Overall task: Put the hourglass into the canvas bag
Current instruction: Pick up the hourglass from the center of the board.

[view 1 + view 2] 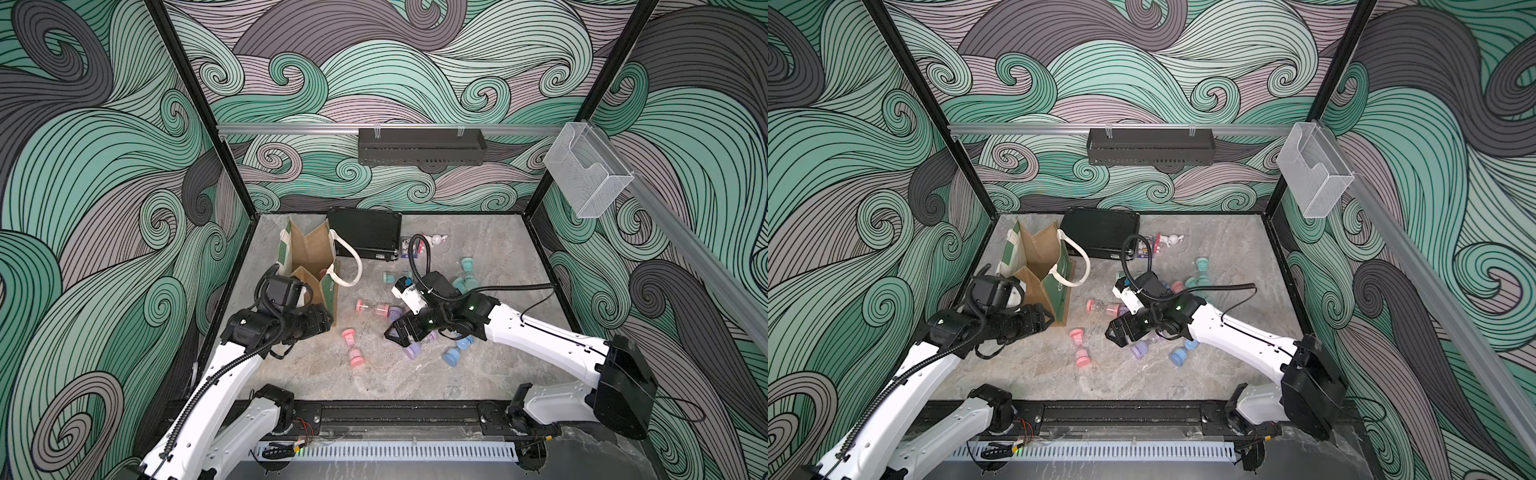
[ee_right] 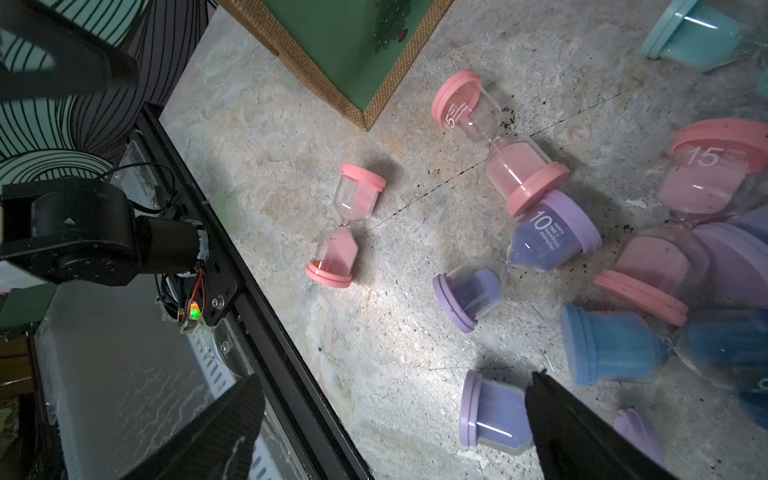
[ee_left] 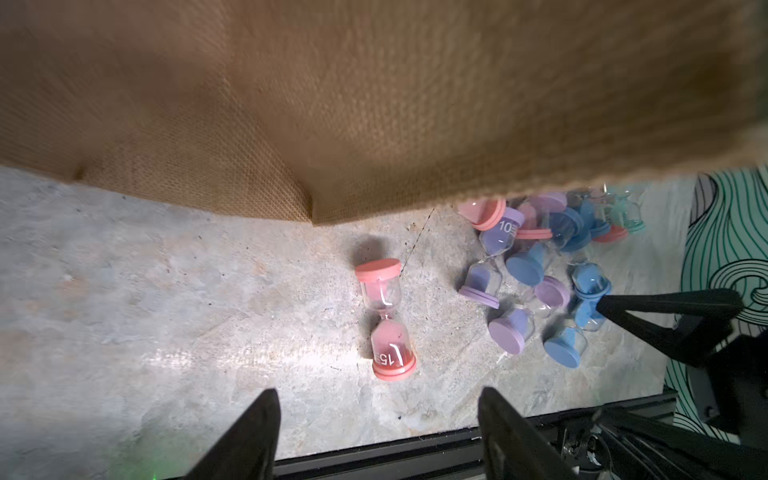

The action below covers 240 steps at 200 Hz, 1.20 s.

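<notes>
Right gripper (image 2: pixel 397 378), fingers wide and empty, hangs by the lilac-capped glass hourglass (image 2: pixel 494 411) lying near the grey stone-look table (image 1: pixel 478 374) centre. I'd straddle its body squarely, clear of the blue-capped hourglass (image 2: pixel 611 345), before closing. Left gripper (image 3: pixel 378 395), also wide and empty, sits beside the upright tan burlap canvas bag (image 1: pixel 309 249) at ten o'clock. There is something pinkish (image 1: pixel 323 273) inside, too small to identify.

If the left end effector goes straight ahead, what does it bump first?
Probably the lone pink hourglass, lying straight ahead of the open left end effector, though depth is hard to judge.

Upright canvas bag (image 1: pixel 309 255) beside black case (image 1: pixel 365 232); pink hourglass (image 1: pixel 353 347) nearby on table (image 1: pixel 415 374)
</notes>
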{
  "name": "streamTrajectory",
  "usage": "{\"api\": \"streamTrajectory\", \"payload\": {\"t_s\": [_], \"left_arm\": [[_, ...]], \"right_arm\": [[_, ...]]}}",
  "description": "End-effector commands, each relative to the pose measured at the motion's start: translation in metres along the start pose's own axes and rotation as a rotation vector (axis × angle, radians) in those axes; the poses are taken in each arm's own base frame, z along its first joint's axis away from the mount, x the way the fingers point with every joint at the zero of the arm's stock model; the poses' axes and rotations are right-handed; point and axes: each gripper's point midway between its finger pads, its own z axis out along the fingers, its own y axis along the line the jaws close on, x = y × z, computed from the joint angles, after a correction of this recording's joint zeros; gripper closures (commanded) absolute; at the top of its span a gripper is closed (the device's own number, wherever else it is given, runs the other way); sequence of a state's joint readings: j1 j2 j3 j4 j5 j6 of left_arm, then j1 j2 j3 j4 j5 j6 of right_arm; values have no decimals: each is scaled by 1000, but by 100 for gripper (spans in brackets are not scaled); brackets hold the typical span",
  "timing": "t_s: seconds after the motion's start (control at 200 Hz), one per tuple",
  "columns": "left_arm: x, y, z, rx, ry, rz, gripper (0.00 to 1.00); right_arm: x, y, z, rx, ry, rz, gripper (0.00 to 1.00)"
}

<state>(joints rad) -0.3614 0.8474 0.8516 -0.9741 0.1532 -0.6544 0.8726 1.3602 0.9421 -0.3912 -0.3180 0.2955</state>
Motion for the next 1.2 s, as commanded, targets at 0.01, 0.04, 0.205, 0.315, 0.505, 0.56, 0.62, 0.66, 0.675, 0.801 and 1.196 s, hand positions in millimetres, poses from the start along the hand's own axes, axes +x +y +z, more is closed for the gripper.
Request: {"api": "streamTrajectory", "payload": {"t_s": [0.01, 0.04, 0.205, 0.315, 0.505, 0.56, 0.62, 0.66, 0.675, 0.801, 1.196], "left_arm": [[-2, -10, 27, -12, -32, -55, 27], [-1, -12, 36, -19, -28, -47, 27], [6, -18, 75, -126, -1, 24, 27], [10, -17, 98, -176, 26, 37, 28], [14, -13, 119, -248, 42, 53, 31], [14, -11, 121, -261, 33, 54, 32], [17, -12, 128, -243, 35, 46, 32], [19, -12, 130, -242, 43, 36, 34], [20, -12, 132, -242, 47, 32, 34], [27, -10, 138, -261, 72, 39, 38], [43, 3, 155, -339, 110, 48, 54]], "right_arm": [[-6, 5, 3, -56, -42, -2, 0], [-4, 4, 5, -58, -39, 6, 0], [2, -1, 10, -62, -27, 23, 0], [3, -3, 11, -69, -31, 37, 0], [2, -9, 9, -63, -35, 50, 0], [1, -9, 8, -66, -43, 46, 0], [1, -11, 8, -60, -51, 43, 0], [1, -12, 8, -57, -49, 46, 0], [1, -13, 8, -55, -49, 48, 0], [1, -15, 9, -61, -39, 57, 0], [0, -17, 11, -64, -45, 76, 0]]}}
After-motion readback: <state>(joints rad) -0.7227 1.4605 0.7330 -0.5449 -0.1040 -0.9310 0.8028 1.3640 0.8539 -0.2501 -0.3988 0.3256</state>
